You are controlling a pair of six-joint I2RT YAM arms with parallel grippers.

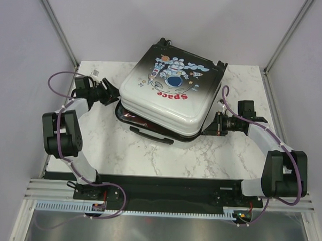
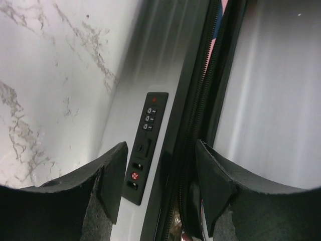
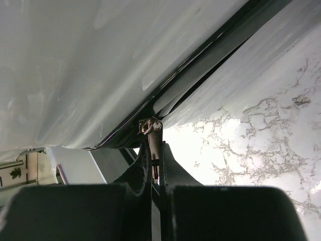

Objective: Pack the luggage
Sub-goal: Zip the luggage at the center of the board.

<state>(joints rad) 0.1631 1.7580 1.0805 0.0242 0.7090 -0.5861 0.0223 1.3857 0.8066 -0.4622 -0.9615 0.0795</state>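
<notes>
The luggage (image 1: 170,94) lies flat mid-table, astronaut and red "Space" print up, lid down on the lower shell with a gap along its front left edge. My left gripper (image 1: 113,97) is open at its left side; in the left wrist view its jaws (image 2: 160,175) straddle the unzipped seam (image 2: 193,150) beside the combination lock (image 2: 145,145), gripping nothing. My right gripper (image 1: 208,126) is at the luggage's right corner, shut on the metal zipper pull (image 3: 156,145) under the white shell (image 3: 75,65).
The suitcase's black carry handle (image 1: 152,135) faces the near edge. The white marble table (image 1: 148,157) ends at grey walls left, right and behind. Something pinkish shows inside the seam (image 2: 219,20).
</notes>
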